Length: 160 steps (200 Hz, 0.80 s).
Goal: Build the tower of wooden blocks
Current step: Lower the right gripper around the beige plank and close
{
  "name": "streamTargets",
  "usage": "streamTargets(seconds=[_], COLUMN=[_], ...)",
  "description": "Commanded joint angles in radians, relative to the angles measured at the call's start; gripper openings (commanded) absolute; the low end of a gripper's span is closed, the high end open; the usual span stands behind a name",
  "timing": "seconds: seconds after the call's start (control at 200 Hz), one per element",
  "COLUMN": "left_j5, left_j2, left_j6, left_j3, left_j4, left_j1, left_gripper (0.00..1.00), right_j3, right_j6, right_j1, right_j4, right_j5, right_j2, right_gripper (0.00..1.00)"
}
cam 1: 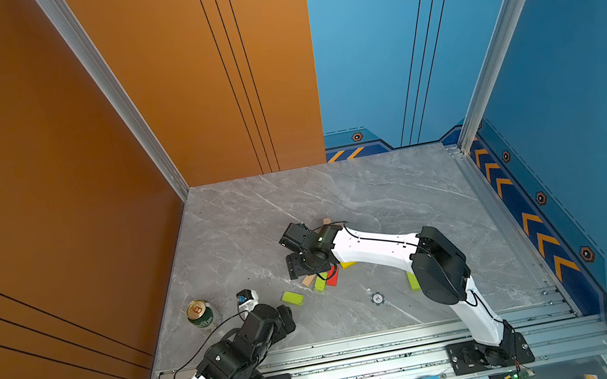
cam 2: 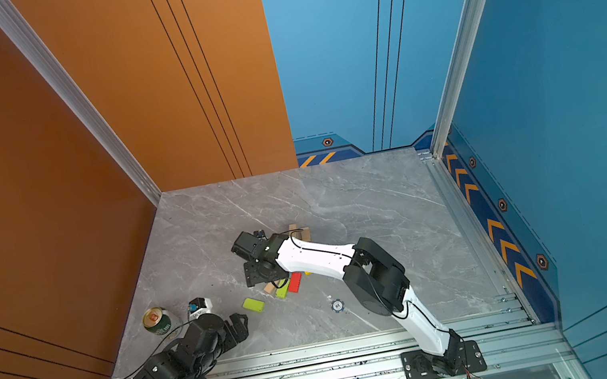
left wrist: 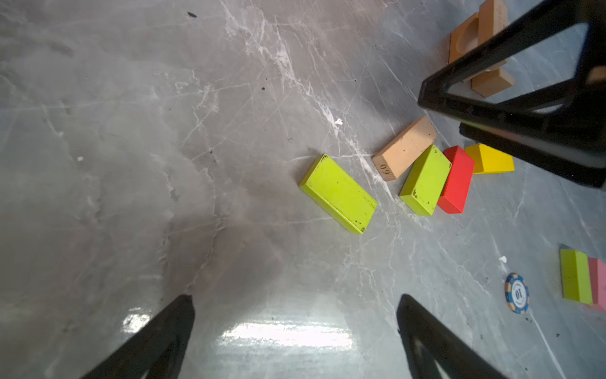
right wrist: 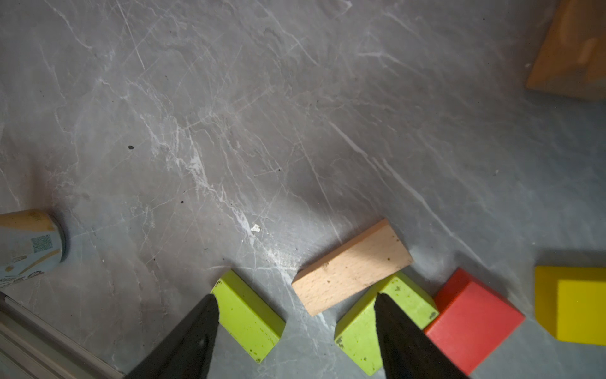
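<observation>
The right gripper (right wrist: 295, 297) hung low over a loose cluster of small wooden bricks lying flat on the grey marble-patterned desk (cam 1: 378, 194), about midway between its side edges and somewhat nearer the front edge. Its jaws stood fairly wide and clasped nothing. One black finger (right wrist: 196, 334) crossed in front of a lone lime green brick (right wrist: 251, 315) and the other in front of a second lime green brick (right wrist: 360, 331). The end of a plain tan wooden brick (right wrist: 352, 267) lay in the gap between them. Whether either finger touched wood could not be told. That straddle looked like lining up on the tan brick. A red brick (right wrist: 472, 318) lay against the second green one, with a yellow brick (right wrist: 572, 305) just beside it.

The tower (left wrist: 478, 42) was only a start. It was a few tan pieces, one notched, stacked farther toward the back edge, beyond the right wrist. The coloured bricks were probably waiting as later layers. A third lime green brick (left wrist: 575, 280) touched a pink brick (left wrist: 601, 282) toward the right edge, near a round blue-white token (left wrist: 517, 293).

The left gripper (left wrist: 295, 297) hovered near the front-left corner, spread wide and empty. It was likely held back to leave the cluster to the other arm. A green drink can (cam 1: 201, 316) stood near the left edge.
</observation>
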<state>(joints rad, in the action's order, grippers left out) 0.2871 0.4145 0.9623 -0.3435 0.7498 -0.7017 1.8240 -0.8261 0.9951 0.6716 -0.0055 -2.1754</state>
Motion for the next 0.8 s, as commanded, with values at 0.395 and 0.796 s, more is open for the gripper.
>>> streamTargets(seconds=[0.395, 0.796], left_j5=[-0.072, -0.071], left_j2=[0.043, 0.029], left_j6=[-0.092, -0.088], left_j3=[0.000, 0.001], left_j4=[-0.010, -0.009], left_j1=[0.059, 0.061], left_gripper=[0.98, 0.98], right_j3=[-0.079, -0.057], right_j6=[-0.061, -0.050], right_j1=[0.015, 0.013], right_j4=[-0.004, -0.007], right_j5=[-0.028, -0.036], right_j2=[-0.020, -0.050], right_gripper=[0.76, 0.76])
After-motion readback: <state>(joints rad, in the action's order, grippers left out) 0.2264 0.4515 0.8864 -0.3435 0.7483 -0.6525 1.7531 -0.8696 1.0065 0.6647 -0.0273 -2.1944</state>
